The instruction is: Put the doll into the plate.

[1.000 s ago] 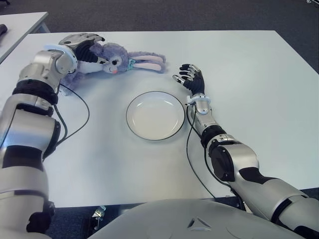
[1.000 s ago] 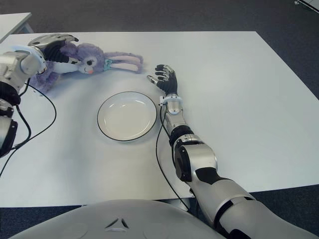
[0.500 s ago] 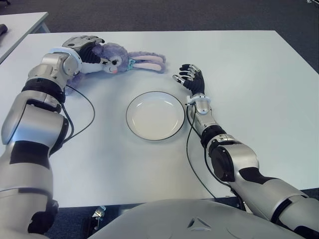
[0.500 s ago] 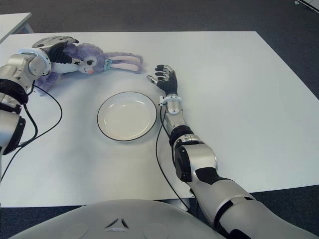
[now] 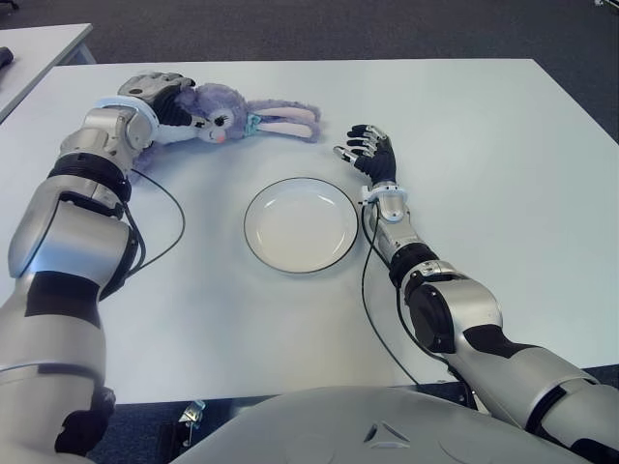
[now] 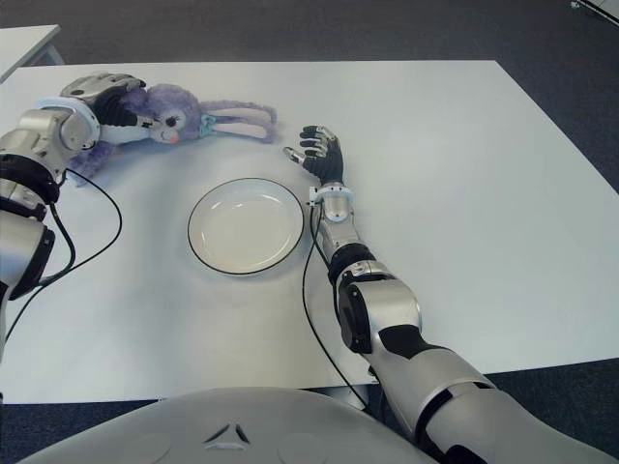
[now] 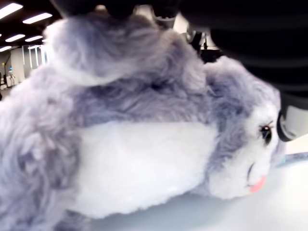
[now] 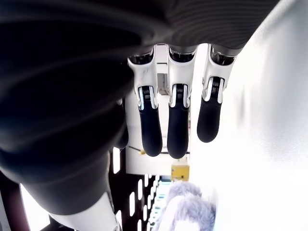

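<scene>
- Progress: the task appears to be at its start. The doll [image 5: 227,117] lies on the tabletop [image 5: 503,145], at the far left, well apart from the plate [image 5: 301,224]. The plate holds nothing.
- Left robot hand [image 5: 158,94]: it sits over the doll's body, with fingers spread open. The left wrist view shows fur pressed close beneath the palm, but a grasp is judged not yet to be in place. No lift is evident; the doll is in contact with the tabletop.
- Right robot hand [image 5: 370,151]: it shows beyond the plate's right edge, fingers loosely spread and holding nothing.
- Remaining work, as judged: grasp and lift the doll, carry it to the plate and release it there.
- Orientation: the doll lies on its side. Its long axis runs left to right across the tabletop, body under the left robot hand and ears [image 5: 287,123] pointing right, toward the right robot hand.
</scene>
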`<move>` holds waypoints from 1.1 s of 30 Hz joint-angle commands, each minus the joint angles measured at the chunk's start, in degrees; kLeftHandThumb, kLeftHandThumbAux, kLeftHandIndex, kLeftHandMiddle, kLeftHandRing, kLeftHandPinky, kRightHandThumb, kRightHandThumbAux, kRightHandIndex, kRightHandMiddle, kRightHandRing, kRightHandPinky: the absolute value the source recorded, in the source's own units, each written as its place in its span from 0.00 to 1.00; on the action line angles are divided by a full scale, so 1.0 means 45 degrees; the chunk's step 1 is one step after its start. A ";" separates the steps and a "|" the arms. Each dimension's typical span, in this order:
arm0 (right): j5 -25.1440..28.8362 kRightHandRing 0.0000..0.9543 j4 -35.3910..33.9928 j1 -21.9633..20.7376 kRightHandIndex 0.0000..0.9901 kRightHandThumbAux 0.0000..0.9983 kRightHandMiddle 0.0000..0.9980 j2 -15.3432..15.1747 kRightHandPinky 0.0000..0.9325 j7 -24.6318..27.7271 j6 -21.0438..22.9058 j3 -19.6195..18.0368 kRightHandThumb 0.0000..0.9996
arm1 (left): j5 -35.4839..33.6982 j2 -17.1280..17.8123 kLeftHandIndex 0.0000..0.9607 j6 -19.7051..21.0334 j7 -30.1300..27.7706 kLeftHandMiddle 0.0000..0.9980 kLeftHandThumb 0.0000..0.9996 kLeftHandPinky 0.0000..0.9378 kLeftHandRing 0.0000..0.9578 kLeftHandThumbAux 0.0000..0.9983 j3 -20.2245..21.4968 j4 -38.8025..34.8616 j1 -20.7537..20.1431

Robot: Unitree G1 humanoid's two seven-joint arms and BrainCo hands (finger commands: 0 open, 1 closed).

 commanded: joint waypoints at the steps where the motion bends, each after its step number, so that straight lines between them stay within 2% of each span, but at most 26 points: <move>1: 0.0078 0.36 0.1806 0.2528 0.31 0.91 0.34 0.0780 0.35 0.0014 0.1681 -0.0175 0.14 | 0.0721 -0.0408 0.00 0.0573 0.0422 0.00 0.13 0.04 0.00 0.36 -0.0680 0.0538 0.0047; 5: 0.0088 0.36 0.1805 0.2526 0.31 0.91 0.34 0.0739 0.36 0.0011 0.1679 -0.0187 0.15 | 0.1083 -0.0500 0.00 0.0843 0.0717 0.00 0.13 0.01 0.00 0.35 -0.1117 0.0732 0.0207; 11: 0.0006 0.36 0.1804 0.2534 0.32 0.91 0.35 0.0663 0.36 -0.0117 0.1648 -0.0124 0.16 | 0.2198 -0.0610 0.00 0.1310 0.1454 0.00 0.15 0.00 0.00 0.34 -0.2316 0.0881 0.0367; 17: 0.0057 0.37 0.1802 0.2537 0.33 0.91 0.36 0.0630 0.36 -0.0042 0.1682 -0.0165 0.18 | 0.4254 -0.0781 0.00 0.2234 0.2458 0.00 0.18 0.00 0.00 0.34 -0.4451 0.1011 0.0459; 22: 0.0107 0.37 0.1797 0.2539 0.34 0.91 0.36 0.0611 0.34 0.0012 0.1667 -0.0210 0.23 | 0.5763 -0.0865 0.00 0.2581 0.2460 0.00 0.20 0.00 0.00 0.33 -0.6071 0.1123 0.0379; 27: 0.0146 0.37 0.1797 0.2541 0.36 0.91 0.36 0.0607 0.34 0.0027 0.1682 -0.0252 0.29 | 0.6209 -0.1098 0.00 0.2570 0.1840 0.00 0.24 0.00 0.00 0.30 -0.6741 0.1188 0.0337; 30: 0.0136 0.37 0.1798 0.2555 0.36 0.91 0.36 0.0610 0.35 -0.0023 0.1662 -0.0254 0.32 | 0.6219 -0.1144 0.00 0.2428 0.1463 0.00 0.31 0.00 0.00 0.28 -0.6872 0.1232 0.0315; 33: 0.0130 0.37 0.1795 0.2567 0.35 0.91 0.36 0.0620 0.36 -0.0074 0.1613 -0.0260 0.32 | 0.6149 -0.1170 0.00 0.2366 0.1327 0.00 0.34 0.00 0.00 0.27 -0.6931 0.1252 0.0322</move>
